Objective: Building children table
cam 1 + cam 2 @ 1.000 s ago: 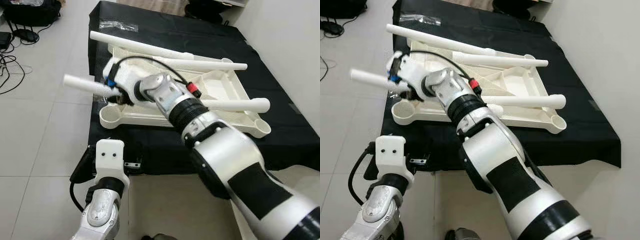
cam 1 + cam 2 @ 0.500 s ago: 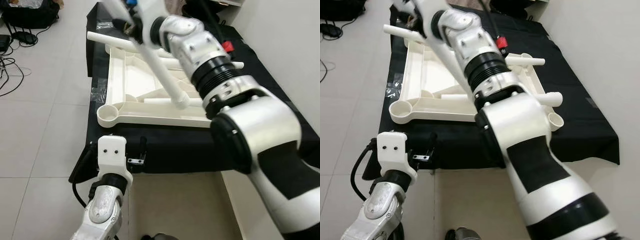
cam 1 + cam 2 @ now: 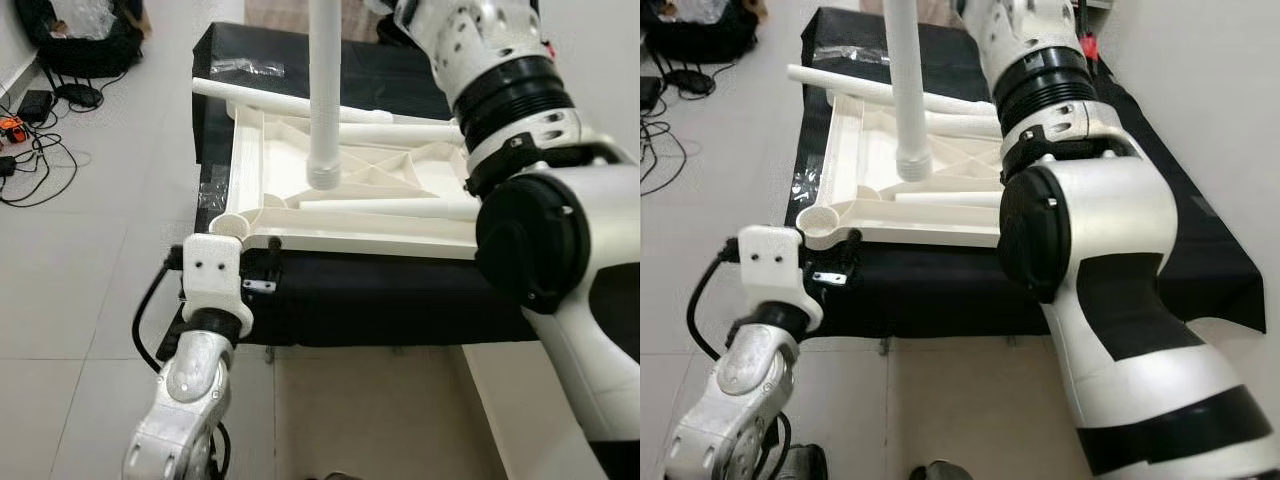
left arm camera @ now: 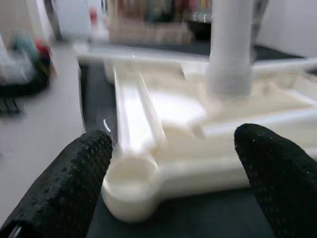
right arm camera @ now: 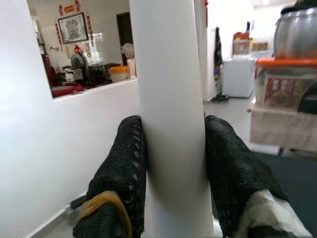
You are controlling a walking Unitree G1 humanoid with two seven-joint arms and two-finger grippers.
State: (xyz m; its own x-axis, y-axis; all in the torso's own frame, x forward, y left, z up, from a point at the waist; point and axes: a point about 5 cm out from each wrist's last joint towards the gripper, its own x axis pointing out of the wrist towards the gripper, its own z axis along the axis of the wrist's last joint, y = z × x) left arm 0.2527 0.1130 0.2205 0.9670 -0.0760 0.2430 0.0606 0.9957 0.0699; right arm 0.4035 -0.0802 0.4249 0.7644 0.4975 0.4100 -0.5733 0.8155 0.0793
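The right gripper, clamped on an upright table leg, must seat it in the tabletop's corner socket, where the wide-open left gripper waits.

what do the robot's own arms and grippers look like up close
Both arms are glossy silver-white shells with black panels and ribbed black joint rings. The left arm ends in a white boxy wrist block with two small holes and a black cable looping beside it. The left gripper and right gripper have long black fingers with a pebbled texture; a red tab sits on the right forearm.
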